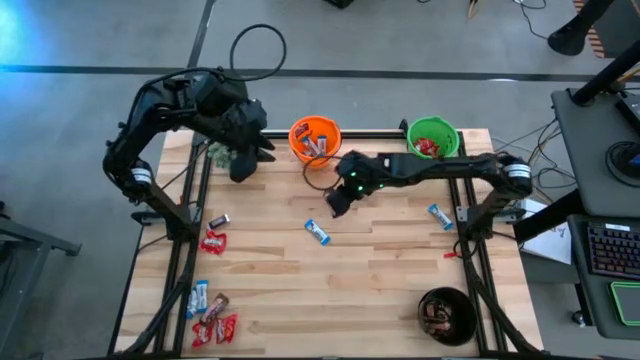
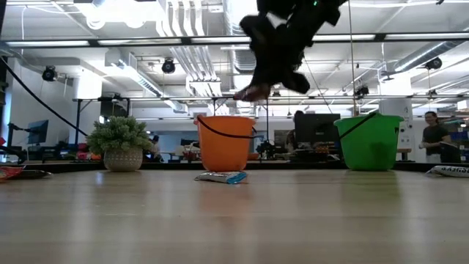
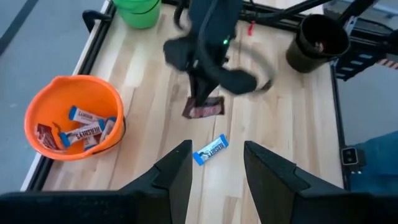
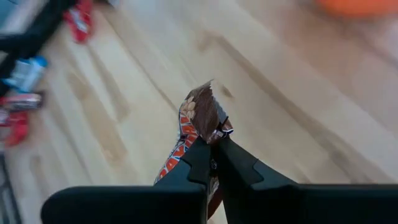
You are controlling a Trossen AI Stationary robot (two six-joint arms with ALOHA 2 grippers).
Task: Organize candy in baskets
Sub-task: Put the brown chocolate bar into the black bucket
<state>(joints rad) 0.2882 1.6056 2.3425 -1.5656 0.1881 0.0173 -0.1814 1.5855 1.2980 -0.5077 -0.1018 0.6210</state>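
Note:
My right gripper (image 1: 338, 203) hangs over the table's middle, near the orange basket (image 1: 315, 138), shut on a dark brown candy bar (image 4: 200, 112). That bar also shows under the fingers in the left wrist view (image 3: 203, 107). My left gripper (image 3: 217, 163) waits open at the far left, beside the orange basket (image 3: 73, 118), which holds several candy bars. A blue-and-white candy bar (image 1: 317, 232) lies flat on the table below my right gripper. The green basket (image 1: 433, 137) stands at the far right, the black basket (image 1: 447, 315) at the near right. My right gripper pinches the brown candy bar between its two fingertips (image 4: 231, 163), on the wrapper partway along its length (image 4: 198, 132). The fingers slant downward. One crimped end (image 4: 208, 90) sticks out past the fingertips. The bar is lifted clear of the table.
More candy lies loose: a blue bar (image 1: 440, 215) at the right, a red (image 1: 213, 242) and a dark one (image 1: 218, 220) at the left, a cluster (image 1: 210, 315) at the near left corner. A small potted plant (image 2: 121, 143) stands at the far left.

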